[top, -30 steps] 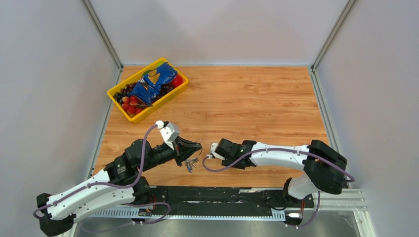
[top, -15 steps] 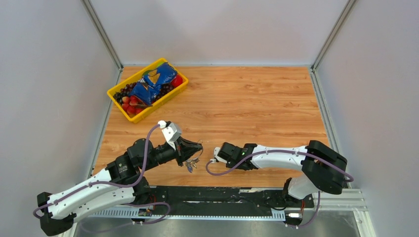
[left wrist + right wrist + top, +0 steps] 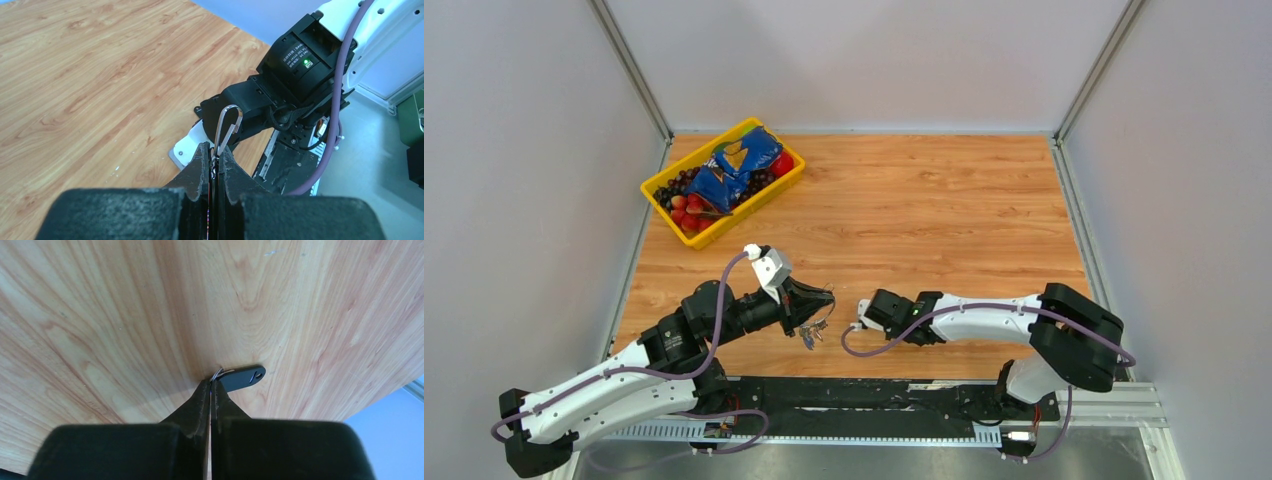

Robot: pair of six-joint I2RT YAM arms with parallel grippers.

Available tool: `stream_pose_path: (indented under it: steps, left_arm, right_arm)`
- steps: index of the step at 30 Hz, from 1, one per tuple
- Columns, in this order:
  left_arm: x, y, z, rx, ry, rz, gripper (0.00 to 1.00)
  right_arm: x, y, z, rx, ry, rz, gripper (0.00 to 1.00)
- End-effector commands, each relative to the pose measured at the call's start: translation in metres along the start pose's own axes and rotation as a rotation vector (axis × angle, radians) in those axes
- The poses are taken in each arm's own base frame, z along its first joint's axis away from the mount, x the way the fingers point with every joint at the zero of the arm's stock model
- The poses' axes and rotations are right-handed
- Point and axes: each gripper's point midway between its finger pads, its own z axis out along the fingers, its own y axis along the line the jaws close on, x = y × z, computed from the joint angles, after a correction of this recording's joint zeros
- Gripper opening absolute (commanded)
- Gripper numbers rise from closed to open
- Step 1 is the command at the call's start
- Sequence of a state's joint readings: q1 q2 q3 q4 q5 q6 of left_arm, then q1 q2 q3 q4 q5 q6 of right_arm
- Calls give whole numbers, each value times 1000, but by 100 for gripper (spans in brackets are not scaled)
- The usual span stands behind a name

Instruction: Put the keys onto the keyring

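Observation:
My left gripper (image 3: 215, 150) is shut on the keyring (image 3: 229, 122), a thin silver wire loop that sticks up from between its fingertips. In the top view a small cluster of keys (image 3: 809, 334) dangles below the left gripper (image 3: 822, 302), well above the table. My right gripper (image 3: 212, 385) is tipped down onto the wood with its jaws closed. It pinches the silver end of a black-headed key (image 3: 242, 378) that lies flat on the table, the head poking out to the right. The right gripper (image 3: 856, 322) sits a short gap to the right of the left one.
A yellow basket (image 3: 656, 196) holding a blue bag, grapes and red fruit stands at the back left. The table's near edge and the black mounting rail (image 3: 864, 392) run just on the near side of both grippers. In the left wrist view, the right arm's wrist (image 3: 295, 70) sits close ahead.
My right gripper has closed its jaws on the black-headed key and shifted slightly right and nearer. The left gripper, still holding the keyring, stayed put.

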State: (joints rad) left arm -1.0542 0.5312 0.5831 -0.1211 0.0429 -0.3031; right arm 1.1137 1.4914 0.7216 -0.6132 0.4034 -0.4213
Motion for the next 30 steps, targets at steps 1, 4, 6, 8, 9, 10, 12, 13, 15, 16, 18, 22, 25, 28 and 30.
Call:
stream_pose_path:
  steps: [1, 4, 6, 8, 9, 10, 12, 13, 15, 16, 18, 22, 25, 28, 30]
  left_arm:
    - [-35, -8, -5, 21, -97, 25, 0]
    - [-35, -8, -5, 22, -98, 25, 0]
    - [-36, -9, -7, 23, -102, 25, 0]
    - [-39, -9, -8, 22, -112, 23, 0]
    - [-40, -9, -9, 22, -118, 23, 0]
    - [-42, -9, -10, 22, -123, 23, 0]
    - [-45, -10, -11, 22, -135, 21, 0]
    - [-46, -10, -12, 22, -140, 21, 0]
    - [-49, -11, -13, 25, -149, 21, 0]
    - [-50, -11, -13, 25, -154, 21, 0]
    - [-54, -12, -13, 29, -162, 22, 0]
    - [-60, -14, -13, 34, -174, 26, 0]
    - [-67, -16, -13, 40, -195, 24, 0]
    - [-69, -17, -11, 43, -202, 28, 0]
    - [-69, -18, -9, 51, -205, 32, 0]
  right_arm:
    - [-2, -10, -1, 46, -11, 24, 0]
    - [-11, -27, -13, 95, -59, 74, 0]
    - [-20, -38, -27, 116, -123, 118, 0]
    - [-30, -49, -45, 130, -203, 164, 0]
    - [-36, -55, -55, 135, -251, 190, 0]
    - [-42, -60, -68, 135, -311, 216, 0]
    - [-51, -67, -89, 132, -402, 251, 0]
    - [-54, -71, -99, 131, -442, 268, 0]
    - [-60, -75, -118, 116, -518, 293, 0]
    - [-63, -78, -128, 107, -558, 306, 0]
    - [-69, -80, -146, 81, -634, 324, 0]
    - [-83, -78, -183, 3, -794, 339, 0]
    - [-92, -75, -216, -58, -917, 334, 0]
    - [-98, -70, -247, -120, -1030, 325, 0]
    - [-102, -66, -269, -161, -1112, 315, 0]
